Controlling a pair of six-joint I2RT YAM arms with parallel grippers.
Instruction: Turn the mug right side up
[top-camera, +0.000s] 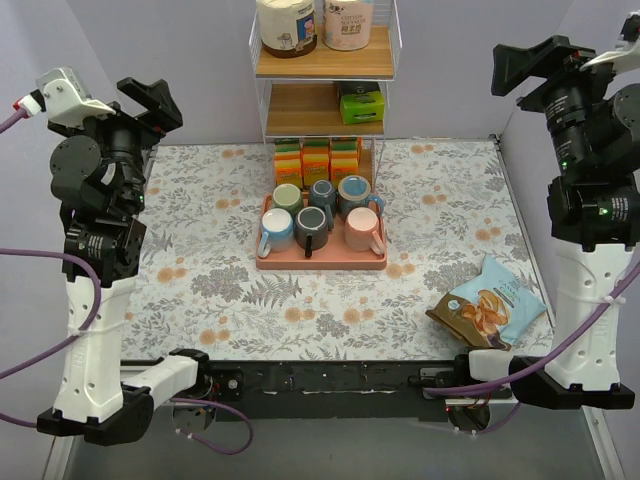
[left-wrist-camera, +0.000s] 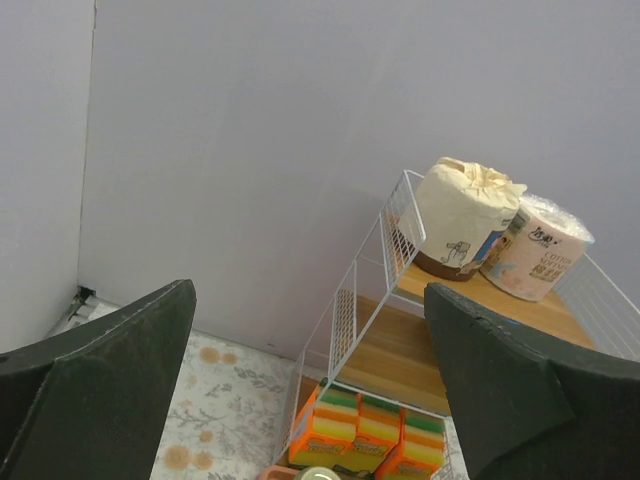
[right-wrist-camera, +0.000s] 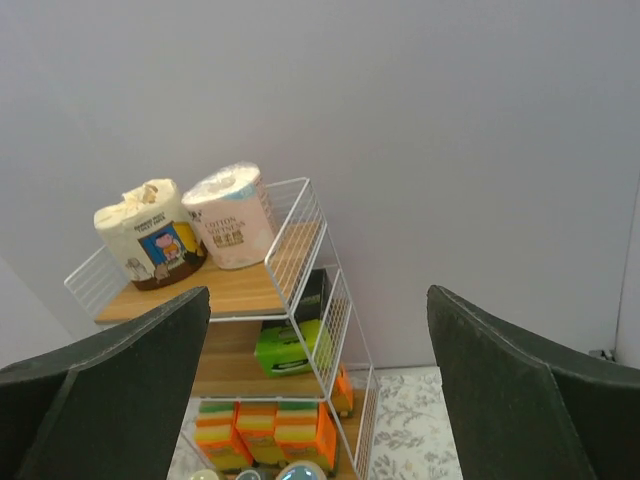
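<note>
Blue-brown crinkly snack bag (top-camera: 488, 303) lies near right on floral desk (top-camera: 200, 250). White wire rack with wooden shelves (top-camera: 320, 62) at far edge: two paper rolls (top-camera: 287, 25) top, green box (top-camera: 361, 105) middle, orange-green packs (top-camera: 317, 160) beneath.

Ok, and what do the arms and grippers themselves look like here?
The left arm and right arm have white lower links and black joints; purple cables hang from each. Left gripper and right gripper are black, with broad matte fingers.

The desk (top-camera: 200, 290) is covered in a pale floral pattern. A pink tray (top-camera: 320, 263) sits near its middle, toward the far side. A blue-and-brown snack bag (top-camera: 487, 305) lies flat near the front right corner. A white wire rack (top-camera: 300, 108) stands at the far edge, with orange and green boxes (top-camera: 317, 160) at its foot.
</note>
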